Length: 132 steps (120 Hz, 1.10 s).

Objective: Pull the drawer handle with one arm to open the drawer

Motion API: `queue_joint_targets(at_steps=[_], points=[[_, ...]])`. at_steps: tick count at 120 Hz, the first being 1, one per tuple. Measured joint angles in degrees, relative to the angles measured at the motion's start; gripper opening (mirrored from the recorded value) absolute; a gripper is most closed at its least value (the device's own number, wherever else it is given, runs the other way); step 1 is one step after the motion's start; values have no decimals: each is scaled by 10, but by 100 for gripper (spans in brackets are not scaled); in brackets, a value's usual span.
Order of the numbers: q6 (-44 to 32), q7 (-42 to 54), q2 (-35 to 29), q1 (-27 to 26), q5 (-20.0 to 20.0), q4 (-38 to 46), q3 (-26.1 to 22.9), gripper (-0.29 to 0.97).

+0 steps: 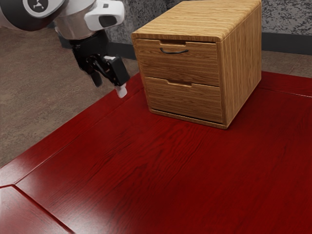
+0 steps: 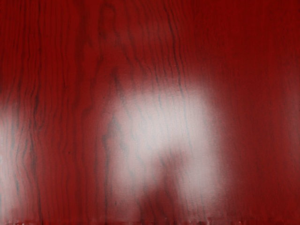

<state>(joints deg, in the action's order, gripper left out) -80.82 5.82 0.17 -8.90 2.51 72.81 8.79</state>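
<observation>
1. The red counter (image 1: 146,170) carries the wooden cabinet (image 1: 241,58) at its far side.
2. The top drawer (image 1: 195,66) looks shut, its front facing the exterior view's lower left.
3. The end effector (image 1: 110,87) hangs released and empty, well apart from the cabinet; I judge the approach is in hand.
4. The dark handle (image 1: 174,51) runs level across the drawer front. The next move likely calls for rising to it and straddling the bar.

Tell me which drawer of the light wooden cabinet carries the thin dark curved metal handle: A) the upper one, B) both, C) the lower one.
A: the thin dark curved metal handle sits on the upper drawer of the light wooden cabinet; the lower drawer shows only a plain wooden notch.
</observation>
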Motion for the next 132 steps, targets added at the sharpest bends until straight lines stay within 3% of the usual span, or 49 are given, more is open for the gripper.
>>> queue_joint_targets(at_steps=[22, 30, 38, 58, 78, 85, 94, 98, 103, 112, 117, 132], points=[[52, 58, 0, -5, 8, -17, 7, 68], [65, 75, -12, -1, 8, -99, 2, 68], [74, 90, -28, 45, 9, -140, -36, 68], [88, 121, -28, 134, 8, -139, -77, 68], [136, 142, -38, 124, 4, -138, -95, 68], [156, 145, -39, 139, 4, -133, -136, 68], [170, 144, -38, 120, -4, -112, -171, 68], [170, 145, -40, 105, -11, -80, -177, 68], [146, 151, -82, 95, -18, 25, -168, 68], [52, 164, -224, 112, -34, 277, -155, 68], [8, 164, -295, 102, -39, 373, -156, 68], [-105, 214, -365, 92, -39, 461, -159, 68]])
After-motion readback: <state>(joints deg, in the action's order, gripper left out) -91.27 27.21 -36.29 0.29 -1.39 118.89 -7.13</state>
